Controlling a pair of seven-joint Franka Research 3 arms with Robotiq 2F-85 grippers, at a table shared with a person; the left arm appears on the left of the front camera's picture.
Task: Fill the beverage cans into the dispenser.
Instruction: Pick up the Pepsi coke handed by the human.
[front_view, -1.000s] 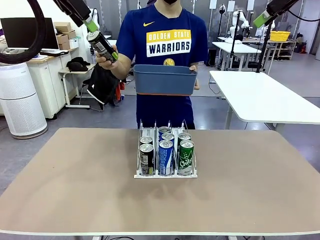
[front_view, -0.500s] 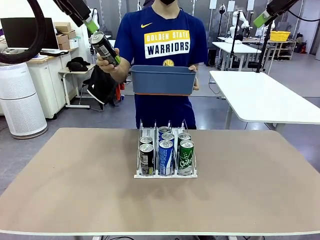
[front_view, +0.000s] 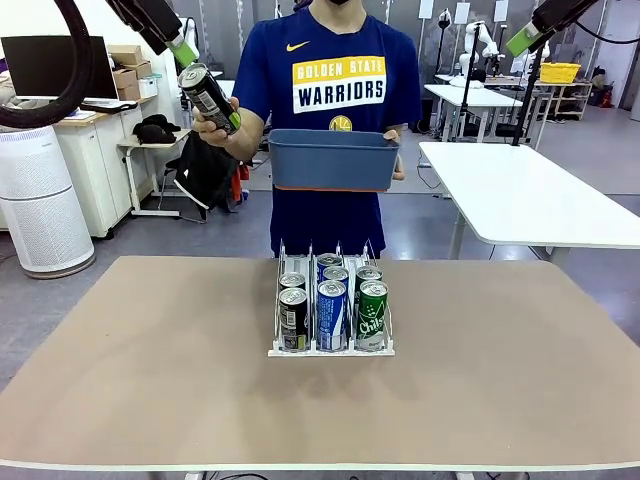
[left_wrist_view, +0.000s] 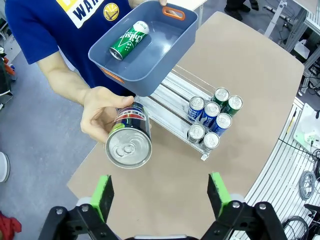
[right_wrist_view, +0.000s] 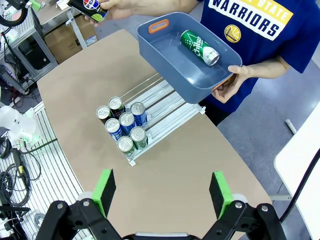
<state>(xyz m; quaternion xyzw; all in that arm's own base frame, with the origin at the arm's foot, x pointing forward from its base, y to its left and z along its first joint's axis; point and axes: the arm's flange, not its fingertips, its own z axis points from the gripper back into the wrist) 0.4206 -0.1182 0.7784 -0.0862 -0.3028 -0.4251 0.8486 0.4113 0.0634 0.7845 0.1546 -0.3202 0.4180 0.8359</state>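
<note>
A person's hand holds up a black can (front_view: 208, 97) with its silver top turned toward my left gripper (front_view: 183, 50). In the left wrist view that can (left_wrist_view: 128, 141) sits just beyond the open left gripper (left_wrist_view: 161, 192), touching neither finger. The dispenser (front_view: 331, 350) stands mid-table with several cans (front_view: 332, 300) at the front of its three lanes. The person's other hand carries a blue-grey bin (front_view: 330, 158) with one green can (left_wrist_view: 129, 40) lying in it. My right gripper (front_view: 525, 37) hangs high at the right, and the right wrist view shows the right gripper (right_wrist_view: 162, 192) open and empty.
Bare tan tabletop (front_view: 150, 380) surrounds the dispenser on all sides but the back. The person stands at the far edge behind the rack. A white table (front_view: 530, 200) stands off to the right, and a white air purifier (front_view: 40, 200) to the left.
The person's hand has kept the black can almost still, and the bin has shifted a little. Neither arm has moved.
</note>
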